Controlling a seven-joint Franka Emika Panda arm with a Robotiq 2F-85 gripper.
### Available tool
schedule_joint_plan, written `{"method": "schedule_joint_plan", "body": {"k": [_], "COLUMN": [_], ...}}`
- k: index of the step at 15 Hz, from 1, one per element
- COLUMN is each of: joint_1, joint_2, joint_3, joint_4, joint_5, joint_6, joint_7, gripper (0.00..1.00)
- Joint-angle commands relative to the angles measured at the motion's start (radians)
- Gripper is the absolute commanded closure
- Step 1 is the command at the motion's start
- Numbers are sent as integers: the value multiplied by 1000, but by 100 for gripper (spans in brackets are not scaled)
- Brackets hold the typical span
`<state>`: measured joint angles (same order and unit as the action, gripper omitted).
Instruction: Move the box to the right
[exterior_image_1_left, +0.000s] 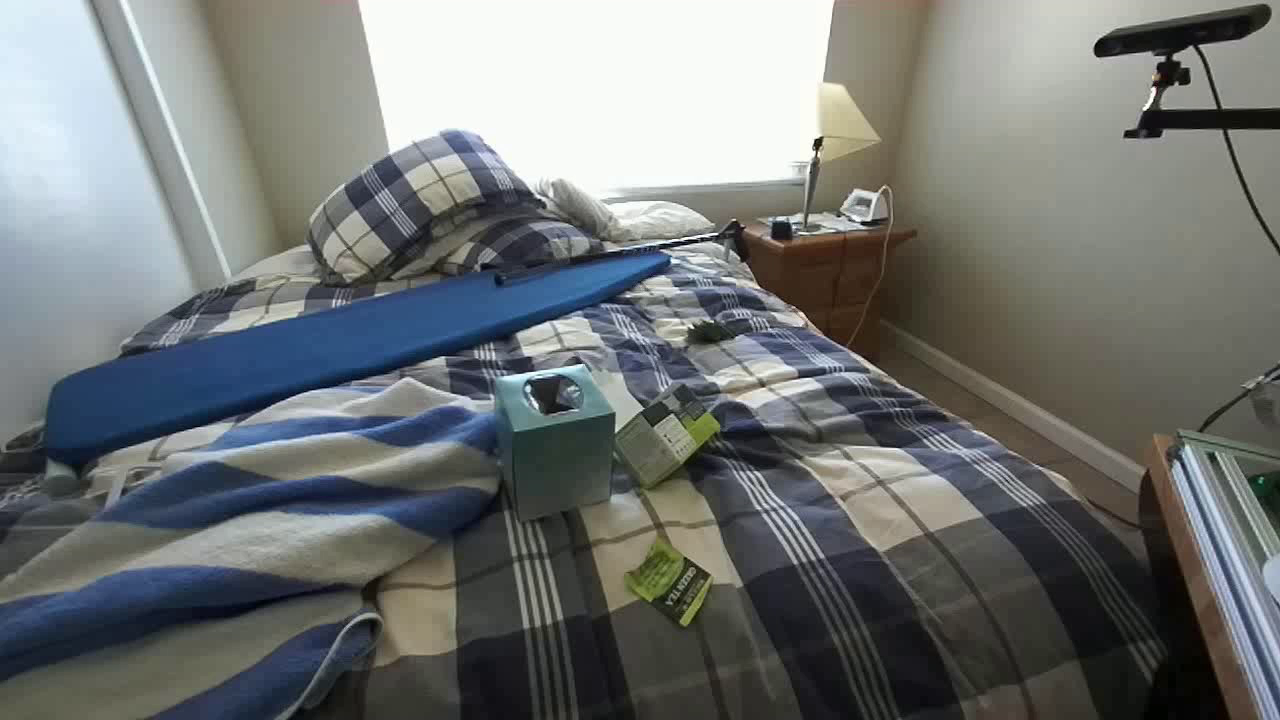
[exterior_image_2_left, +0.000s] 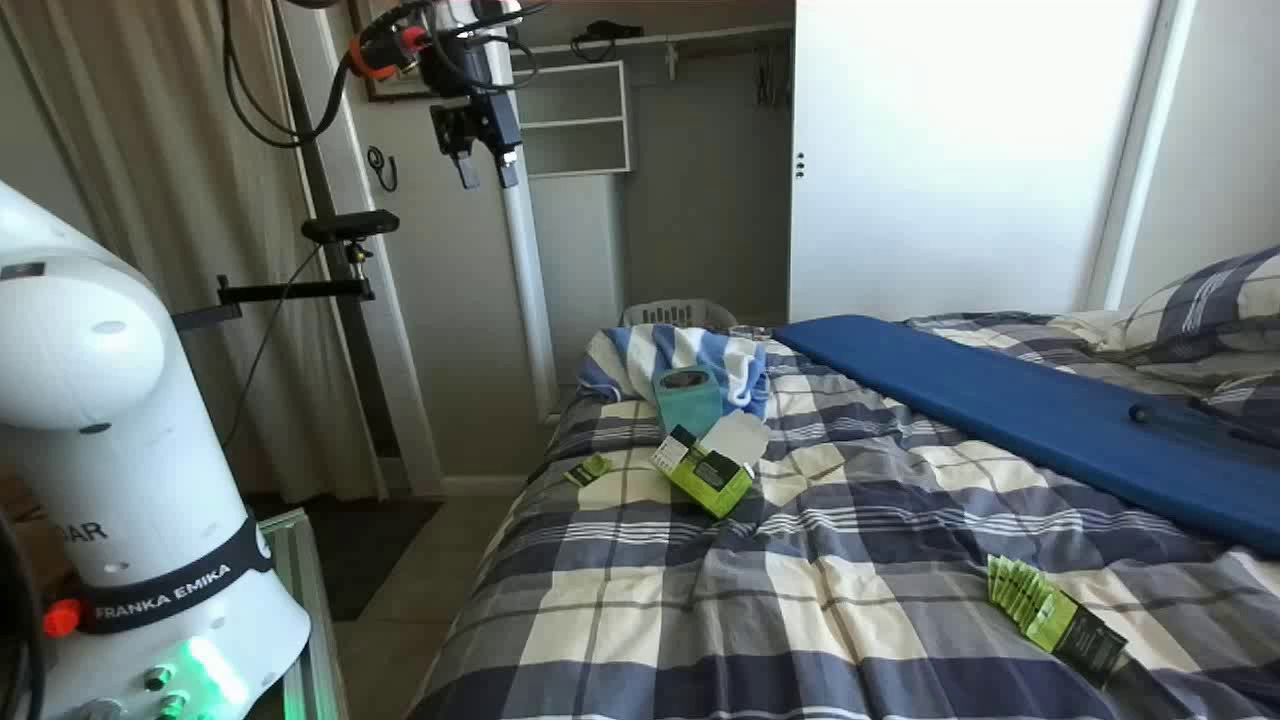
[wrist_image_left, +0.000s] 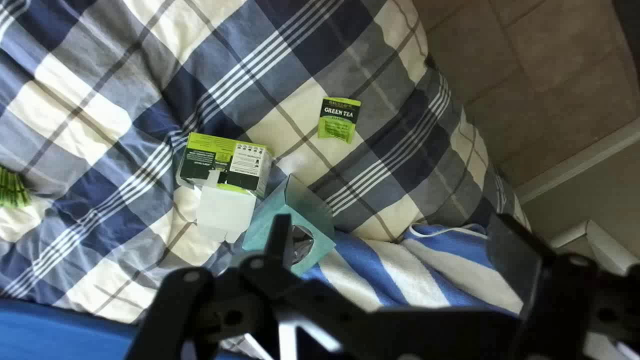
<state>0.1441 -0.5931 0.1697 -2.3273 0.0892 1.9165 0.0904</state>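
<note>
One tissue box (exterior_image_1_left: 560, 468) stands just beside one box (exterior_image_1_left: 658, 446); one towel (exterior_image_1_left: 300, 490), one tea packet (exterior_image_1_left: 670, 582) lie near; gripper (exterior_image_2_left: 489, 177) spread.

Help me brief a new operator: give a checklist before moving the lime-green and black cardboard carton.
Black two-finger gripper open, holding nothing: ok.
Lime-green and black cardboard carton visible in the wrist view: ok.
Jaws lined up over the carton: not ok; it lies outside their span.
Carton closed: not ok; its white flap sticks out.
Carton separate from the teal cardboard tissue box: cannot tell; contact is unclear.
</note>
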Motion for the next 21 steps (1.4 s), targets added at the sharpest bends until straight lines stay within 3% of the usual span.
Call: {"method": "schedule_joint_plan", "body": {"k": [1,9,11,16,21], "joint_1": [2,2,-52,-170,-242], "joint_2": [1,0,56,202,445], "joint_3": [-1,-1,0,-45,-107], "joint_4": [3,3,25,1,61], "joint_5": [-1,-1,-13,-50,-37], "joint_6": [-2,-2,-15,106,195], "joint_7": [1,1,105,229,361], "gripper": [0,0,0,0,0]}}
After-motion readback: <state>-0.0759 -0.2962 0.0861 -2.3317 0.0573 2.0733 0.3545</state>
